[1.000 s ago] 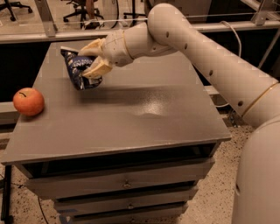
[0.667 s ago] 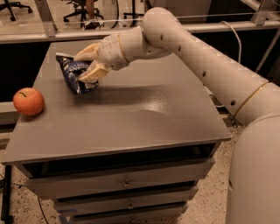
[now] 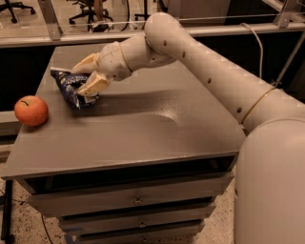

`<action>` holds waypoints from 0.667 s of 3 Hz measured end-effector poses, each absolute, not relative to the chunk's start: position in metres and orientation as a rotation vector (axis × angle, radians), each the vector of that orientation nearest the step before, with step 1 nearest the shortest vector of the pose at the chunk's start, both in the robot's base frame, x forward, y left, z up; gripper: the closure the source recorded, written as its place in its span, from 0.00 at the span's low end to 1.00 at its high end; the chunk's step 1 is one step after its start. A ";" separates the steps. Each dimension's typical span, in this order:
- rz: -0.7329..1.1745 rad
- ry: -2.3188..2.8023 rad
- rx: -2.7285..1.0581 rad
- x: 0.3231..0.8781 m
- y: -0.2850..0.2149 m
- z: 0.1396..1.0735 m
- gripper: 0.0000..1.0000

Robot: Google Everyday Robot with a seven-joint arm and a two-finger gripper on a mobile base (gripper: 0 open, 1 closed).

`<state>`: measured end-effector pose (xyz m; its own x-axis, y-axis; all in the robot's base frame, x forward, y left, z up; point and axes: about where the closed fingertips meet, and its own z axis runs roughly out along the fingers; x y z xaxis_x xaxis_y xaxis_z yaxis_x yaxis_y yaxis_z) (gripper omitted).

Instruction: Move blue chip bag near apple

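The blue chip bag (image 3: 70,89) is a crinkled dark navy foil bag at the left of the grey cabinet top (image 3: 143,128). My gripper (image 3: 84,77) reaches in from the right and is opening at the bag's upper right part, one finger above and one finger (image 3: 94,85) on its side. The bag's lower end looks to be on or just above the surface. The apple (image 3: 31,110), red-orange with a short stem, sits at the left edge of the top, a short gap to the left of the bag.
My white arm (image 3: 205,62) crosses above the right half of the cabinet top. Drawers (image 3: 138,200) sit below the front edge. A rail (image 3: 47,38) and office chairs (image 3: 90,14) stand behind the cabinet.
My gripper has carried the chip bag to the left and lower, so the bag is now closer to the apple. The apple has not moved.
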<state>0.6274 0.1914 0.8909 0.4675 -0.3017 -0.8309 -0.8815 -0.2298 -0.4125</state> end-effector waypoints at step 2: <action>0.839 0.954 -1.780 0.612 0.214 0.895 0.13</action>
<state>0.6120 0.2140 0.8952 0.4679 -0.2468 -0.8486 -0.8732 -0.2772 -0.4008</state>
